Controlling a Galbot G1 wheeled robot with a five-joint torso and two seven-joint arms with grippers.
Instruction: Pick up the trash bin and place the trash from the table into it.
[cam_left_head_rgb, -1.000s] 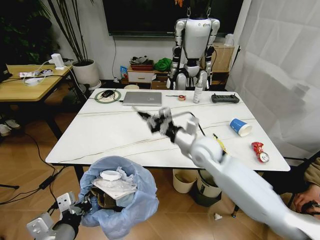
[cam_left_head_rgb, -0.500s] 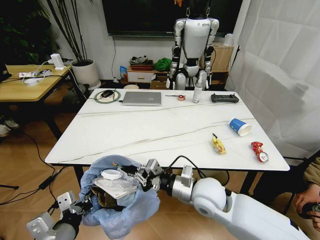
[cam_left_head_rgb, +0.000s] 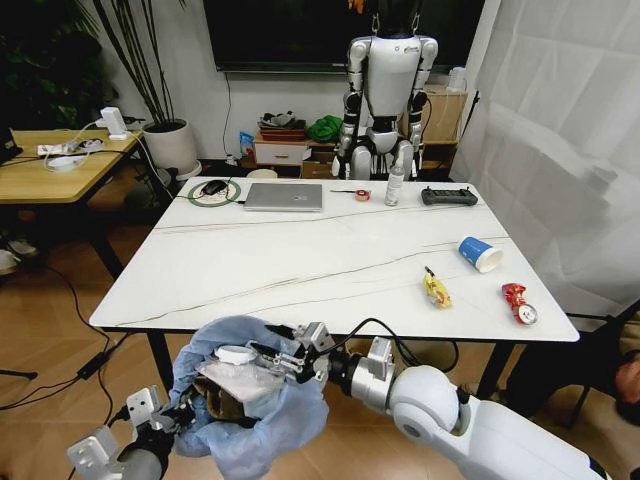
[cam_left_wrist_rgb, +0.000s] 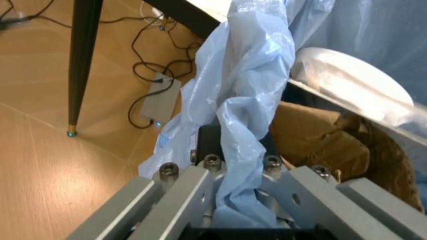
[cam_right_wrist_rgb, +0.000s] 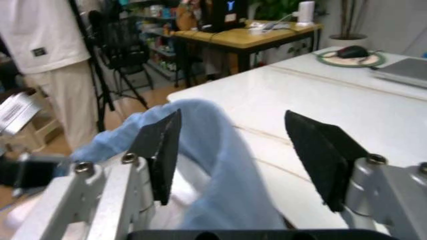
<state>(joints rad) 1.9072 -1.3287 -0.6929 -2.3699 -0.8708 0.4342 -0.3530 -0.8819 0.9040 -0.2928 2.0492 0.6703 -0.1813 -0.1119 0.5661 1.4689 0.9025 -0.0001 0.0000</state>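
My right gripper has swung off the counter to the trash bin below its near edge — fingers spread, load apparently dropped. Left gripper stays clamped on the liner; cup, wrapper, can remain.

Trash bin before table, holding packaging

One trash bin, three bits of trash on the table: one blue cup, one yellow wrapper, one red can
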